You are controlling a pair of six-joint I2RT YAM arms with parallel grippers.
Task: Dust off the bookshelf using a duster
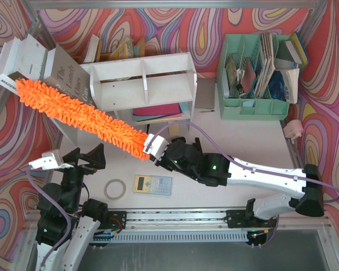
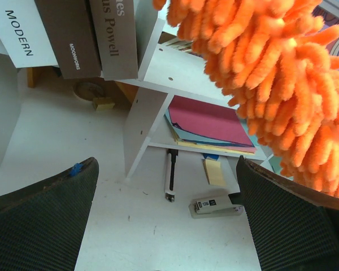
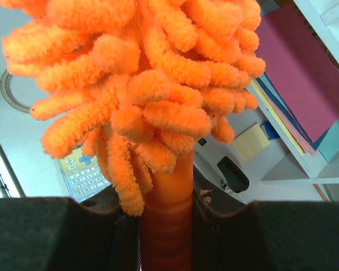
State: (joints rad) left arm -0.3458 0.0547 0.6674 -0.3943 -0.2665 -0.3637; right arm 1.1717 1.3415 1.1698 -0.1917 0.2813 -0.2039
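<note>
The right gripper point(image 1: 153, 148) is clamping the near end of the duster point(image 1: 79, 113), which is stretching diagonally up-left across the books point(image 1: 59, 68) leaning beside the bookshelf point(image 1: 144, 79). The left gripper point(image 1: 45, 163) is hovering over the counter point(image 1: 254, 141), near a tape roll point(image 1: 115, 189).

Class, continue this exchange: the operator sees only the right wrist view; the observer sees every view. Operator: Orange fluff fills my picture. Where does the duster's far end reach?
Observer: The duster ends over the leaning books, beyond the left end of the bookshelf.
Operator: And the left gripper?
Observer: Open, holding nothing, below the duster.
Operator: What's right of the bookshelf?
Observer: A mint-green organiser stuffed with papers.
</note>
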